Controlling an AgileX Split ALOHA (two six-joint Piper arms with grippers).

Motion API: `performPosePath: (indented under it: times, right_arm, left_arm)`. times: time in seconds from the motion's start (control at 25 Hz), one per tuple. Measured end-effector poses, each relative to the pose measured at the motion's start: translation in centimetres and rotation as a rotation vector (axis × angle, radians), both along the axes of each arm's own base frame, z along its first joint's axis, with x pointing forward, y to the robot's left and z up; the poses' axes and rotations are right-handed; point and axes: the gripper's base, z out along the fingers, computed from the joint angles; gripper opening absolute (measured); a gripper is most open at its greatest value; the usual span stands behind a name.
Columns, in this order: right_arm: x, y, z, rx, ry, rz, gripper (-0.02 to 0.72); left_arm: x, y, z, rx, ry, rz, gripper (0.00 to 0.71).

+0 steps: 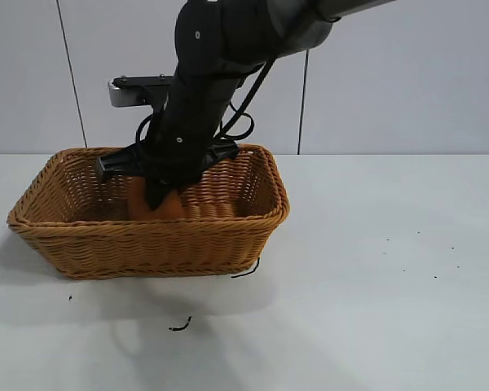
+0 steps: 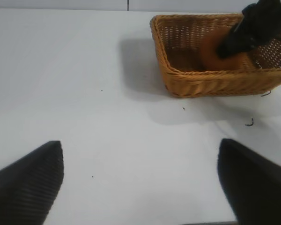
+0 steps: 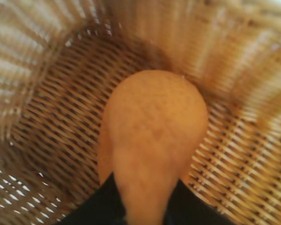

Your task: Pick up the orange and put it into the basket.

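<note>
The tan wicker basket (image 1: 147, 226) stands on the white table at the left of the exterior view. My right gripper (image 1: 158, 195) reaches down into it, low over the woven floor. The dull-orange, teardrop-shaped orange (image 3: 154, 117) sits between the black fingers (image 3: 98, 206), which press on its narrow pointed top. From outside only part of the orange (image 1: 178, 208) shows behind the basket's front wall. The left wrist view shows the basket (image 2: 215, 74), the orange (image 2: 208, 52) and the right gripper (image 2: 230, 46) from afar. My left gripper (image 2: 140, 157) hangs open over bare table, off to one side.
Two short dark thread scraps (image 1: 179, 326) (image 1: 246, 270) lie on the table in front of the basket. White table spreads to the right of the basket. A pale panelled wall (image 1: 391, 73) stands behind.
</note>
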Motion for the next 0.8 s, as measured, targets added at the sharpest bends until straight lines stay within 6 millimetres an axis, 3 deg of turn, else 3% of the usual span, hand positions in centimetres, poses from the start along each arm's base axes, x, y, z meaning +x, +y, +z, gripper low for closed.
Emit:
performPosePath:
  times: [0.2,0.4,0.52,0.8]
  right_arm:
    - [1.1,-0.3,5.8,0.002,-0.027,0.006,0.689]
    - [2.6,-3.6,10.8,-0.022,-0.052,-0.066,0.692]
    - [3.9,-6.3,12.0,-0.040,-0.062,-0.138,0.694]
    - [7.8,-14.6,12.1,-0.057,-0.062,-0.321,0.694]
  left_arm:
    - [0.0,0.0,0.0,0.000,0.000,0.000,0.639]
    - [0.0,0.0,0.0,0.000,0.000,0.000,0.639]
    - [0.0,0.0,0.0,0.000,0.000,0.000,0.639]
    - [0.0,0.0,0.0,0.000,0.000,0.000,0.639]
